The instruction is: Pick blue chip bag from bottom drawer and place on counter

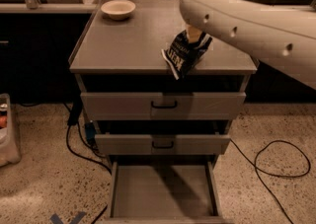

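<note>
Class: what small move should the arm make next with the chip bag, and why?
Probably push the bag slightly back over the counter: the open hand is at the blue chip bag's top, and the bag's lower corner overhangs the counter's front edge.

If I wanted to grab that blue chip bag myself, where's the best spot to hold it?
Its upper end, from above: the blue chip bag sits tilted at the front edge of the counter, crinkled top uppermost. The pincer is open there.
</note>
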`<act>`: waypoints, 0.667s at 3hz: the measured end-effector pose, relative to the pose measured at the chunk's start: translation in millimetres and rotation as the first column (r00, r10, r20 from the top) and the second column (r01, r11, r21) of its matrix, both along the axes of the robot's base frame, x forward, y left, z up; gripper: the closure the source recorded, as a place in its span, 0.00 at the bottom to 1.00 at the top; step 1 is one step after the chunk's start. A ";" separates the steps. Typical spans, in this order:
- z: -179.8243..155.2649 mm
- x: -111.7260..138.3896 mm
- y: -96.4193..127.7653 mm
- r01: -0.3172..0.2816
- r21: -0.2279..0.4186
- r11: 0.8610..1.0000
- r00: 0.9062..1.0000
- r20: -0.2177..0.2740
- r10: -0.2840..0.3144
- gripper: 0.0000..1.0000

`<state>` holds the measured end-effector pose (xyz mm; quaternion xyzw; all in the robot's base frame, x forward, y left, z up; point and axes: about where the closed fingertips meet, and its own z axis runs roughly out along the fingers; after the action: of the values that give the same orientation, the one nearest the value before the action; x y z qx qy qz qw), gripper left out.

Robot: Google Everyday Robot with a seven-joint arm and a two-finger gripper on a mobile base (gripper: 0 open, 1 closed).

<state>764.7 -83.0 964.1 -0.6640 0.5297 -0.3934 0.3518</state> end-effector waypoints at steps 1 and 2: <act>40.5 -23.9 -45.4 0.066 0.029 0.997 0.996 0.051 -0.068 0.00; 63.3 -36.7 -68.9 0.106 0.049 0.993 0.989 0.100 -0.110 0.00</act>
<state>728.0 -151.9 1027.3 -0.6054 0.5546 -0.4338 0.3712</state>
